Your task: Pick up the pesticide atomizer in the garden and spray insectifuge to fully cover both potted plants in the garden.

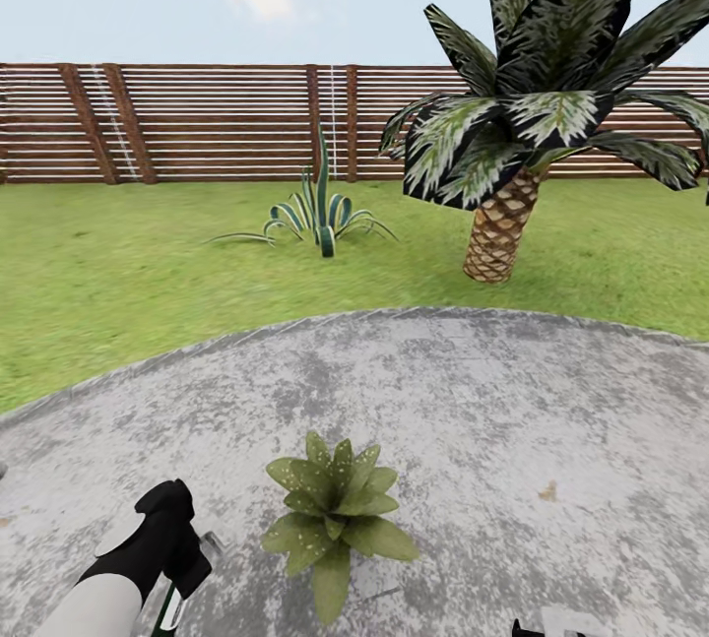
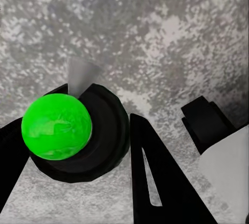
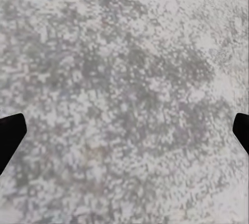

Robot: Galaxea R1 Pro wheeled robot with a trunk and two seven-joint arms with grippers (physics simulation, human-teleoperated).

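Observation:
One potted plant (image 1: 335,514), a low rosette of pointed green leaves, sits on the round grey patio (image 1: 492,401) near the bottom middle of the head view. My left gripper (image 1: 172,568) hangs just left of it, a short gap away. That gripper (image 2: 78,151) is shut on the pesticide atomizer (image 2: 57,126), which has a bright green round top, a black collar and a grey nozzle (image 2: 82,73). The nozzle (image 1: 210,545) points toward the plant. My right gripper (image 3: 124,133) is open over bare patio, with only its black fingertips (image 3: 8,136) showing at the frame's edges.
Green lawn (image 1: 118,273) lies beyond the patio, closed off by a brown slatted fence (image 1: 197,125). A striped spiky plant (image 1: 320,214) grows on the lawn at the middle. A big palm with a scaly trunk (image 1: 502,223) stands at the right.

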